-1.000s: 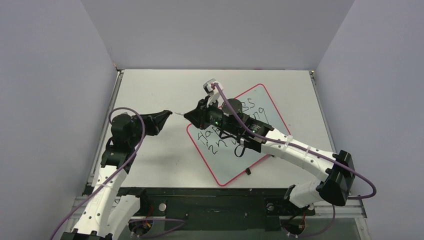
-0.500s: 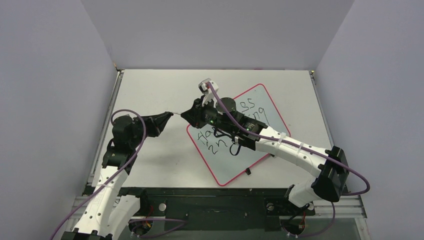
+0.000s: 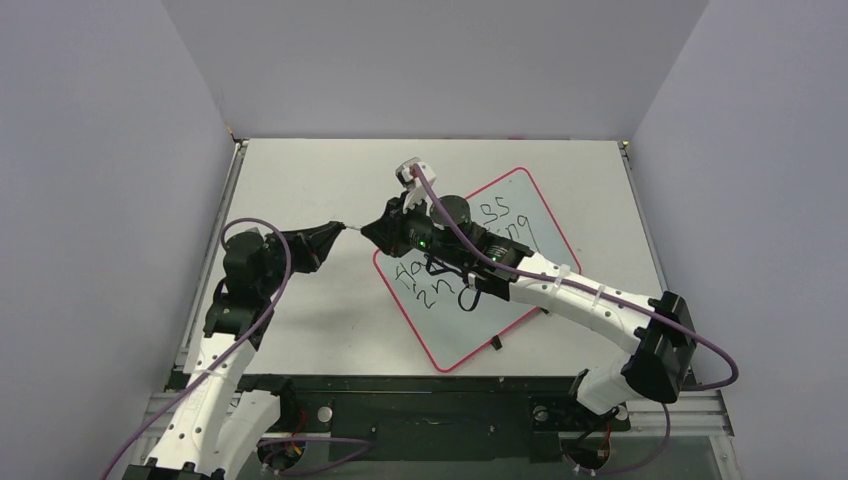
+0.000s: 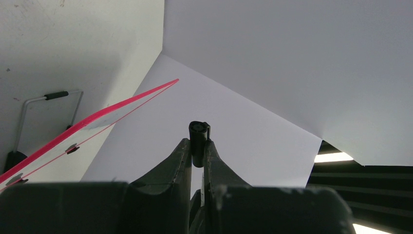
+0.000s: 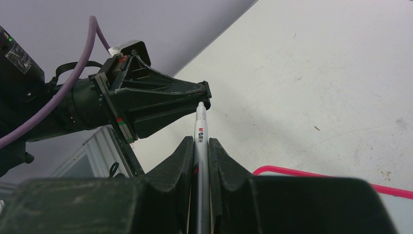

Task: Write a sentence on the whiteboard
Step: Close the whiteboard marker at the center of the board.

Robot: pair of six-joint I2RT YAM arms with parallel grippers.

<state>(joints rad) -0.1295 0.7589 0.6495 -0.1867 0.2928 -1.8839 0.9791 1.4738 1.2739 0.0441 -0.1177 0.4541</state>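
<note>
The sentence (image 3: 412, 276) looks written on the whiteboard (image 3: 468, 335); only capping seems left, right claw (image 5: 200, 146) clamping the pen (image 5: 200, 121), left claw (image 4: 197, 152) pinching the cap (image 4: 198, 132).

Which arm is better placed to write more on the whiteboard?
Probably the right: the right gripper clamps the marker at the edge of the whiteboard, while the left gripper holds only a black cap.

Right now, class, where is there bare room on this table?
Free: the far strip of table behind the whiteboard; the near patch between left arm and whiteboard. Crowded: mid-table, where the left gripper with cap faces the right gripper with marker.
</note>
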